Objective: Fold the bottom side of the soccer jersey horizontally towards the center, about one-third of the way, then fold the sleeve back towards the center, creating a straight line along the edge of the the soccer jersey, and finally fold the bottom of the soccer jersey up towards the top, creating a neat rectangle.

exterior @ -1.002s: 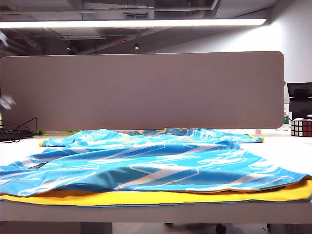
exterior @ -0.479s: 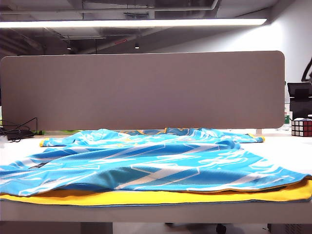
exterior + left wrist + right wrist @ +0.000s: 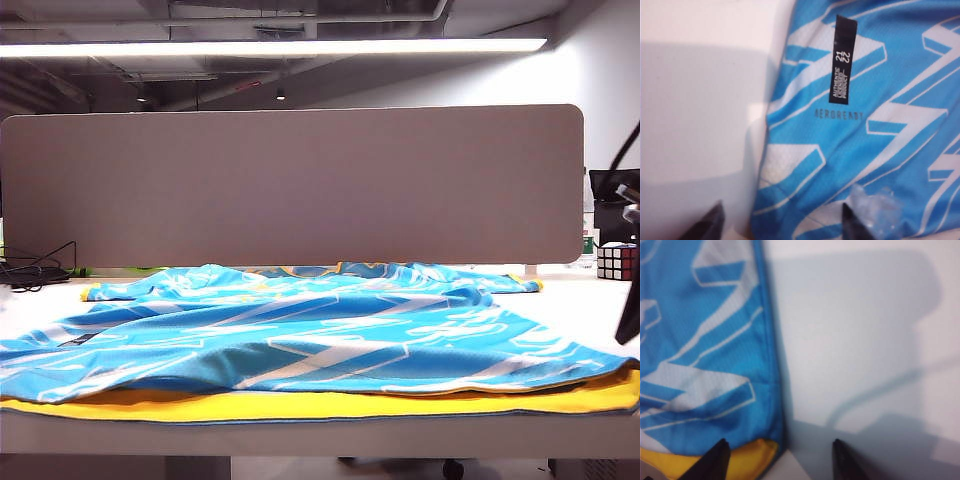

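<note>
Grey partition panel (image 3: 290, 185) stands upright along the far side of the white bench (image 3: 60, 300), spanning nearly the whole exterior view.

Soccer jersey (image 3: 300, 335) lies spread over most of the bench, front hem at the near edge w/ the yellow inside layer showing under the sky-blue top layer; white streak pattern all over, fabric rumpled, not flat. Sleeves reach toward the panel, yellow cuffs at both far corners. In the left wrist view, a black tag and "AEROREADY" print sit on the jersey (image 3: 860, 125), side seam next to bare bench (image 3: 700, 100). In the right wrist view, the jersey's (image 3: 705, 350) corner shows blue edge seam and yellow lining, bare bench (image 3: 855, 340) beside it.

Left end effector (image 3: 780, 222): fingers apart, nothing between them, one finger tip over the bench, the other over the cloth near the side seam. Not seen in exterior view.

Right end effector (image 3: 780, 457): fingers spread, holding nothing, straddling the jersey's corner, one tip over yellow lining, other over bench. Exterior view shows only a dark blurred bit of the arm (image 3: 630, 300) at right edge.

Rubik's cube (image 3: 617, 261) sits far right on the bench, well apart from the jersey. No containers in view.
</note>
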### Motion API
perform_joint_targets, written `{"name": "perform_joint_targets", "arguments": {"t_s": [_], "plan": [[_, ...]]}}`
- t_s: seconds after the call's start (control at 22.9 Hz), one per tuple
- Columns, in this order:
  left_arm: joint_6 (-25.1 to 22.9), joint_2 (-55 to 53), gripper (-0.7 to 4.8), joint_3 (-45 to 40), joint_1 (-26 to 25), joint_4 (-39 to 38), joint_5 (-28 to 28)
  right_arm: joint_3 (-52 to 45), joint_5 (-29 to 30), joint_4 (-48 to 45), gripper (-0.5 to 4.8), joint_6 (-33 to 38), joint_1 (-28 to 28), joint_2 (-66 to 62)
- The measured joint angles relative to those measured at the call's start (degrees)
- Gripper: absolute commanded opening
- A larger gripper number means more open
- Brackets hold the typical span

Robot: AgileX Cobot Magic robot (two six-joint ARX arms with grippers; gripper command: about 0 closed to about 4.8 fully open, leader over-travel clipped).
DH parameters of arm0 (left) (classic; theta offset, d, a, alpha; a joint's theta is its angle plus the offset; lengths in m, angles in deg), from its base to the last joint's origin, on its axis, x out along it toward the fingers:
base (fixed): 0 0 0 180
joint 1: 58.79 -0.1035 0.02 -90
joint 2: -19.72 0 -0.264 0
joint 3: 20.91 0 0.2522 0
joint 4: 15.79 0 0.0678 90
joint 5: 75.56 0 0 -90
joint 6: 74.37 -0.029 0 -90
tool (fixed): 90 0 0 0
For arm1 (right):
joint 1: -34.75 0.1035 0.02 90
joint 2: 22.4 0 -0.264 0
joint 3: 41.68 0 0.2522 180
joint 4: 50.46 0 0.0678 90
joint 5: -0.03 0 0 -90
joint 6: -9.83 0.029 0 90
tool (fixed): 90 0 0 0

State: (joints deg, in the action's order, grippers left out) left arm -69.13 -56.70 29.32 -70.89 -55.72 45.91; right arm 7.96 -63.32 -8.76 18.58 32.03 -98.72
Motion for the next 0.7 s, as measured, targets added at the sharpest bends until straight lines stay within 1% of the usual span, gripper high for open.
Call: {"name": "perform_joint_targets", "arguments": {"t_s": [0.17, 0.26, 0.7], "plan": [[-0.5, -2.1, 2.87, 0.0, -0.1, 0.0, -0.6, 0.3, 1.0, -1.7, 2.84, 0.3, 0.0, -1.6], [-0.5, -3.7, 2.87, 0.5, -0.1, 0.2, 0.8, 0.3, 1.3, -2.0, 2.84, 0.3, 0.0, -1.8], [-0.7, -10.7, 2.87, 1.4, 0.4, 3.2, 11.1, 0.3, 4.3, -3.5, 2.84, 1.4, 0.4, -3.0]]}}
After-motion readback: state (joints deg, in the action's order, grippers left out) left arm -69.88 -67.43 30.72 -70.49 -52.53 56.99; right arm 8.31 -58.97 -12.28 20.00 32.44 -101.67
